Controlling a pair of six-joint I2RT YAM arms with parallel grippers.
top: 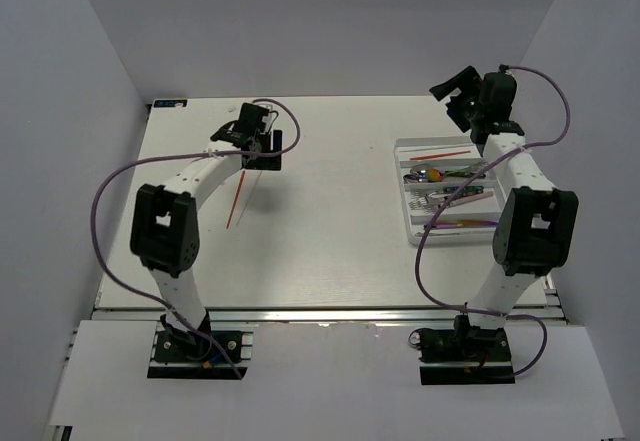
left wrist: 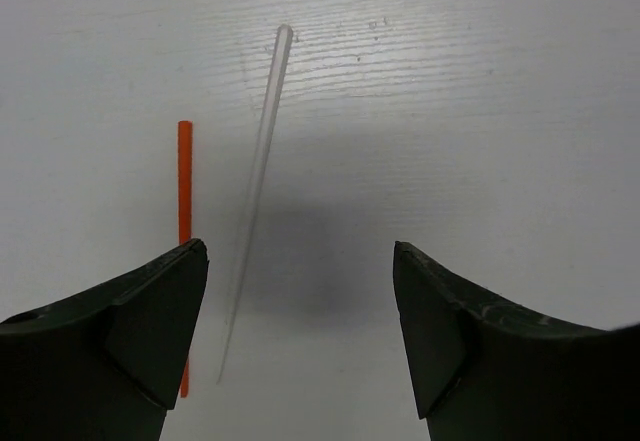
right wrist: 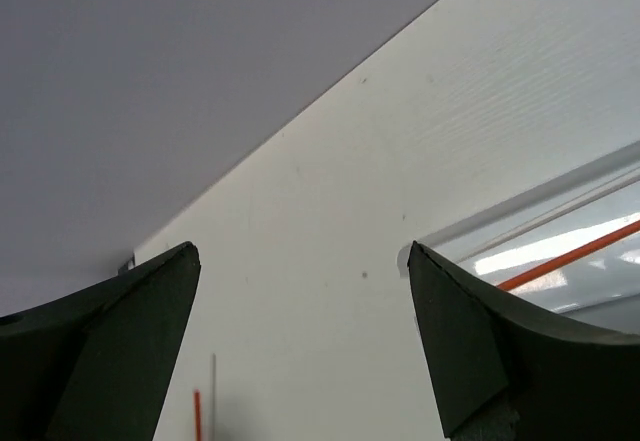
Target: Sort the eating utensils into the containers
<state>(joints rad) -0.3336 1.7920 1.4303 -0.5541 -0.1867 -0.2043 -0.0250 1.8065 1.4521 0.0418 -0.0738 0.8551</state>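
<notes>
Black fingers (left wrist: 150, 331) of the left gripper (left wrist: 300, 261) fill the lower edge of the left wrist view. The jaws are spread wide and grasp nothing. On the white table (left wrist: 480, 111) below them lie 2 chopsticks. 1 red-orange chopstick (left wrist: 184, 181) runs under the left-hand finger. 1 thin white chopstick (left wrist: 258, 171) lies just beside it, between the fingers, tilted so that the 2 far ends stand apart.

From the top view, the left gripper (top: 262, 149) hangs over the far left part of the table, near the grey left wall (top: 60, 111). The red-orange chopstick (top: 237, 201) shows below it.

The right gripper (top: 455, 91) is raised past the far end of the white rectangular plastic cutlery tray (top: 403, 186), close to the back wall. Its jaws are released and hold nothing. The tray sits beside the right table edge. Its long compartments hold a second red-orange chopstick (top: 440, 153), iridescent spoons (top: 430, 174) and further metal cutlery (top: 465, 223).

A wide band of bare table separates the loose chopsticks from the tray.

1 small dark tag (top: 168, 103) at the far left table corner is too small to read.
</notes>
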